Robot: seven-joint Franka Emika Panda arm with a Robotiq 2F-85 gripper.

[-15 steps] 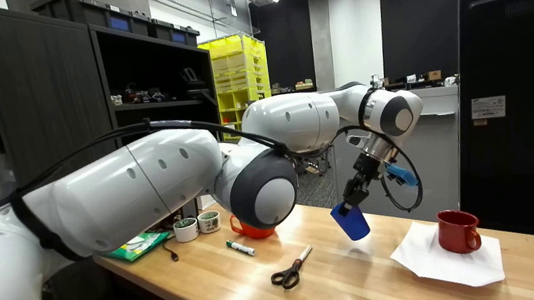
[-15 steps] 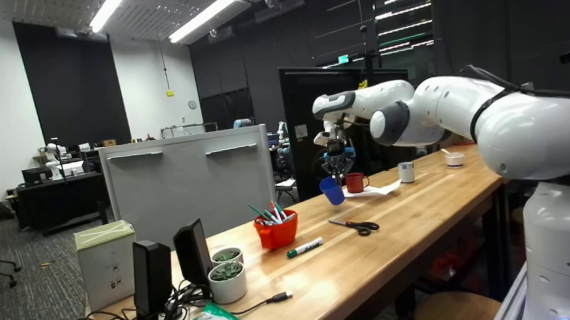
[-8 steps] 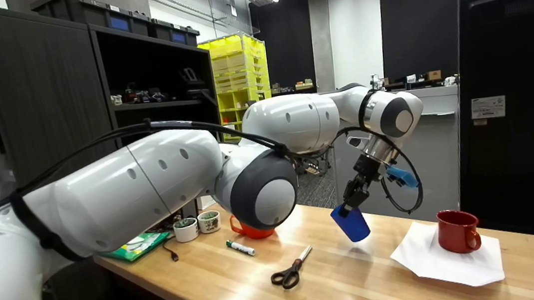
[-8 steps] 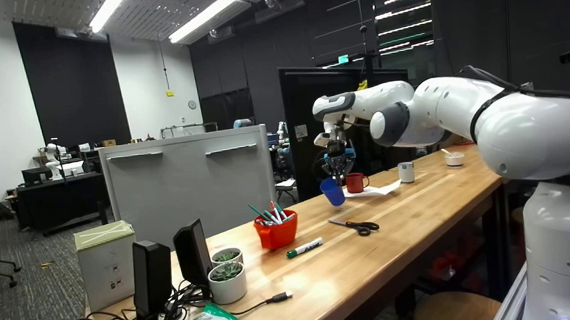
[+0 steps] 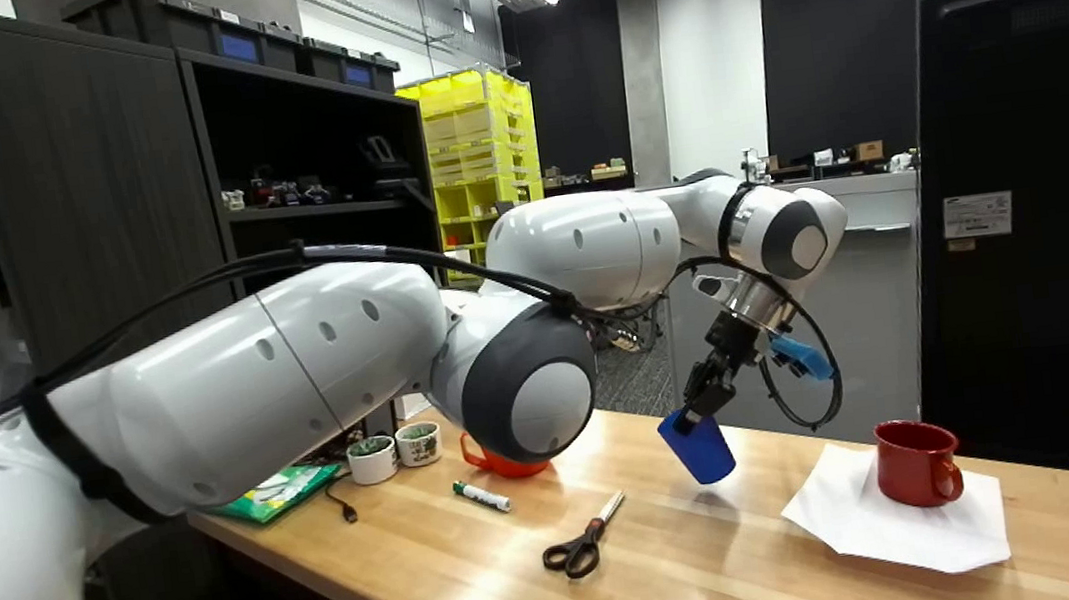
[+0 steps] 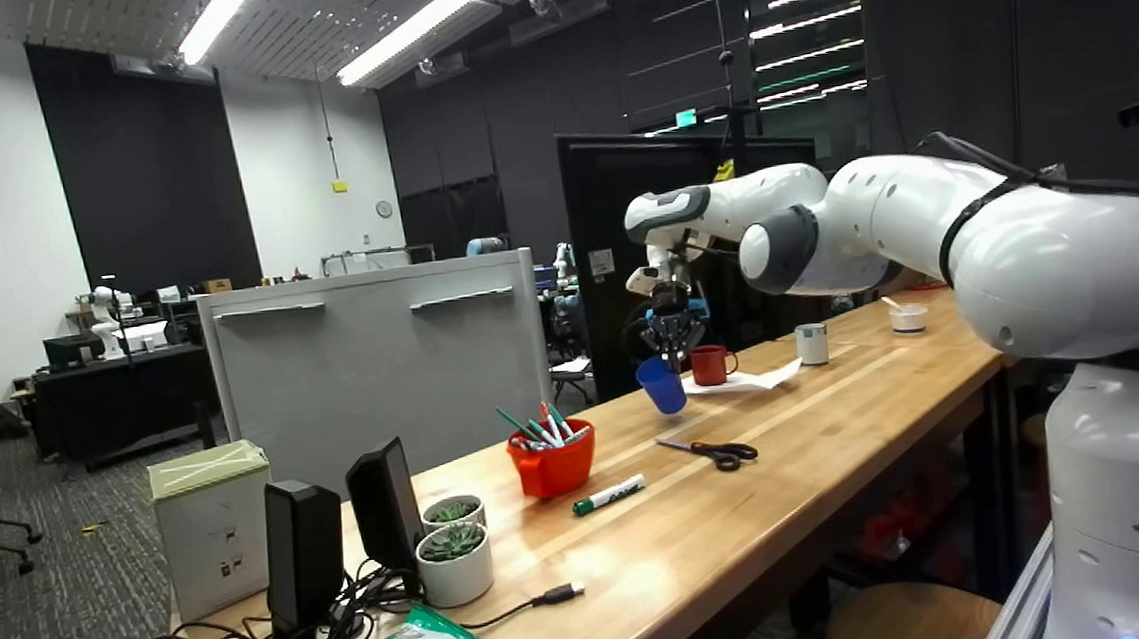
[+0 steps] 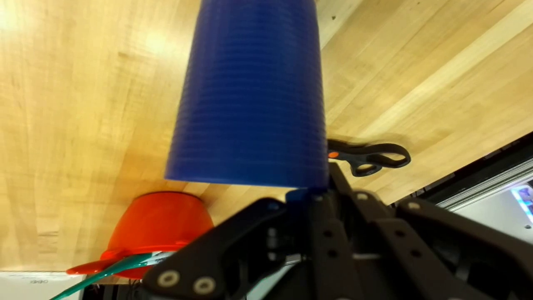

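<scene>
Blue ribbed plastic cup (image 5: 698, 449): tapered, tilted, mouth toward upper left; right of centre in both exterior views, raised over the table, base apparently not touching it.
Black jointed gripper (image 5: 691, 417): fingers pinched together on the cup's wall at the rim; holding it.
Cup travel: versus one second ago, slightly lower and slightly further left in both exterior views; grip unchanged. Judged a small, slow carry, cup secure, no slip noted.
Cup surface: wrist view, upper middle; fine parallel rings, satin finish, a little blurred. Thin wall would probably flex under a harder squeeze.
Pale laminated-wood tabletop (image 5: 708, 587): long strips, varnished, glossy.
Black-handled metal scissors (image 5: 593, 531): lower middle of an exterior view; looped handles, slim pointed blades.
Orange-red plastic container (image 6: 555, 468): rounded, pens leaning inside; lower left of wrist view.
Glossy dark-red mug (image 5: 916, 468): cylindrical, upright on a creased white sheet of paper (image 5: 879, 538), lower right of an exterior view.
</scene>
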